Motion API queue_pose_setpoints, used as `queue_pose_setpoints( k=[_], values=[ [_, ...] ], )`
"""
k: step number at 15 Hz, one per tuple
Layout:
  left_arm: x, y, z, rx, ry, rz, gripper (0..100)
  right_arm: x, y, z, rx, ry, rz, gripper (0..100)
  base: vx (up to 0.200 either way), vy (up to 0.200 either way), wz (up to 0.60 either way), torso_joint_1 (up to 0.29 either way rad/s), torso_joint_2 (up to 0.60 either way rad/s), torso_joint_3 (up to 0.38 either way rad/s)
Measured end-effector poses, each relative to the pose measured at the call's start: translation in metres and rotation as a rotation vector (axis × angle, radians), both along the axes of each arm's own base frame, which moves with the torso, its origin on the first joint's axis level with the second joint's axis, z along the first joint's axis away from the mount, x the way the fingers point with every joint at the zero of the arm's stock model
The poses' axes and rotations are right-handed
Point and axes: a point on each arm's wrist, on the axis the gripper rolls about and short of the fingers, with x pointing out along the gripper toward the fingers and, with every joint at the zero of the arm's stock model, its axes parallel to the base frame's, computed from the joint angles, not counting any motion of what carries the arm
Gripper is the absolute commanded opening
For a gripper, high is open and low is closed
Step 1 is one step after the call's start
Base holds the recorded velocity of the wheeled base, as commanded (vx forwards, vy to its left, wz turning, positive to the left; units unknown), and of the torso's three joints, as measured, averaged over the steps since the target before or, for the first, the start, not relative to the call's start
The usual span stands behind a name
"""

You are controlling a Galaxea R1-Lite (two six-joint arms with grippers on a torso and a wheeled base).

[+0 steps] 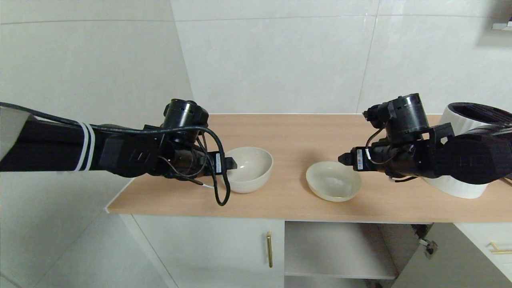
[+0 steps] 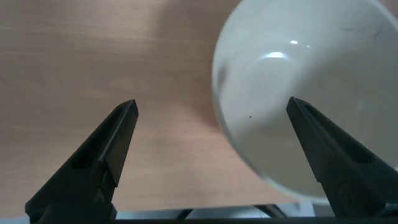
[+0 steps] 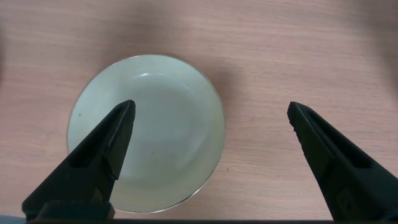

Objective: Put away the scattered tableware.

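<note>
A deep white bowl [image 1: 251,168] stands on the wooden counter [image 1: 296,136], left of centre. My left gripper [image 1: 230,163] hovers at its left rim. In the left wrist view the gripper [image 2: 211,104] is open, one finger over the bowl [image 2: 311,99] and the other over bare wood. A shallow pale dish [image 1: 334,181] lies right of centre. My right gripper [image 1: 345,159] hangs just above its right edge. It [image 3: 210,107] is open too, with one finger over the dish [image 3: 146,134] and nothing held.
A large white round container [image 1: 466,120] with a dark inside stands at the counter's right end, behind my right arm. Below the counter are a closed cabinet door with a gold handle [image 1: 269,249] and an open compartment with a shelf [image 1: 336,256]. Tiled wall lies behind.
</note>
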Motion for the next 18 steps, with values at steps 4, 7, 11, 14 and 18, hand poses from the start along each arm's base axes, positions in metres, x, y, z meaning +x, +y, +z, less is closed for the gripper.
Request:
queue_pose_setpoints(
  k=[4, 7, 11, 14, 18],
  values=[
    [0.011, -0.005, -0.011, 0.013, 0.015, 0.017, 0, 0.0, 0.0, 0.0, 0.01, 0.0, -0.007, 100, 0.0, 0.0, 0.0, 0.0, 0.0, 0.0],
    [0.013, -0.007, -0.014, 0.01, 0.016, 0.021, 0, 0.0, 0.0, 0.0, 0.015, 0.002, -0.008, 100, 0.0, 0.0, 0.0, 0.0, 0.0, 0.0],
    [0.003, -0.006, -0.001, 0.005, -0.009, 0.04, 0, 0.001, -0.002, -0.006, -0.005, 0.042, -0.014, 100, 0.0, 0.0, 0.0, 0.0, 0.0, 0.0],
    [-0.025, 0.001, 0.034, -0.035, -0.088, 0.036, 0, 0.005, -0.006, -0.013, -0.024, 0.129, -0.045, 100, 0.0, 0.0, 0.0, 0.0, 0.0, 0.0],
    [-0.056, 0.013, 0.07, -0.08, -0.179, 0.03, 0, 0.016, -0.004, -0.027, -0.051, 0.188, -0.084, 100, 0.0, 0.0, 0.0, 0.0, 0.0, 0.0]
  ],
)
